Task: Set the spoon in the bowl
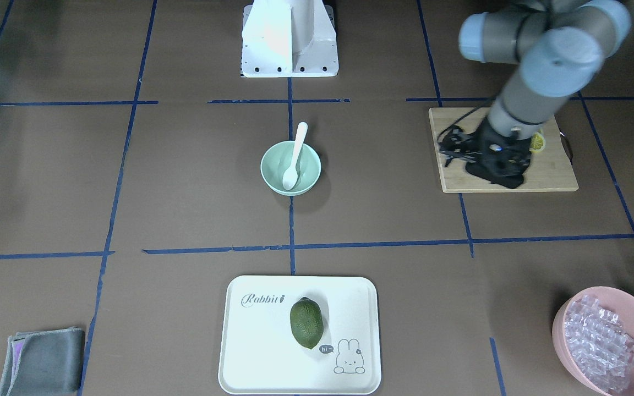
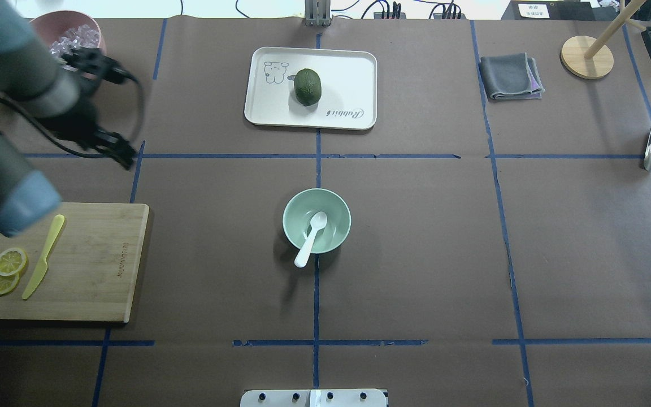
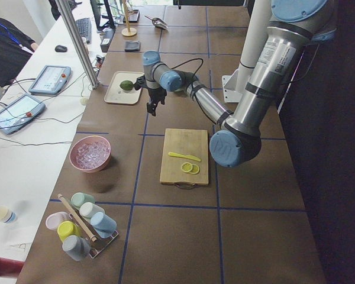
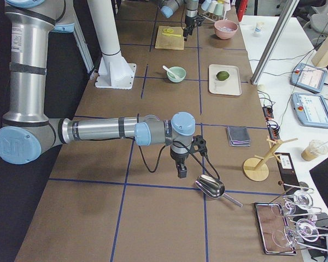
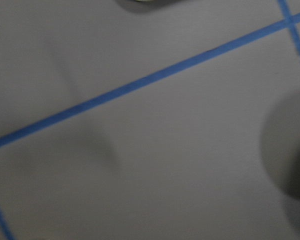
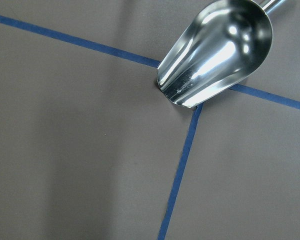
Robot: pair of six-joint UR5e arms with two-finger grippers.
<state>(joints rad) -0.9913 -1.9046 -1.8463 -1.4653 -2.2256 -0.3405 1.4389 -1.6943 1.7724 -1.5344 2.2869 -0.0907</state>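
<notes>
The white spoon (image 1: 295, 157) lies in the pale mint-green bowl (image 1: 273, 170) at the table's middle, scoop down inside and handle leaning over the rim toward the robot. The overhead view shows the same spoon (image 2: 311, 237) and bowl (image 2: 337, 210). My left gripper (image 1: 449, 151) is empty and hangs over the far edge of the cutting board, well to the side of the bowl; its jaws look apart. It also shows in the overhead view (image 2: 125, 158). My right gripper (image 4: 181, 172) shows in the exterior right view and at the top edge of the left view, far from the bowl; I cannot tell whether it is open.
A wooden cutting board (image 2: 94, 265) holds a yellow-green knife (image 2: 43, 257) and lemon slices (image 2: 6, 271). A white tray (image 1: 262, 352) carries a green fruit (image 1: 306, 323). A pink bowl (image 1: 564, 324) of ice-like pieces, a grey cloth (image 1: 42, 360) and a metal scoop (image 6: 215, 50) stand around.
</notes>
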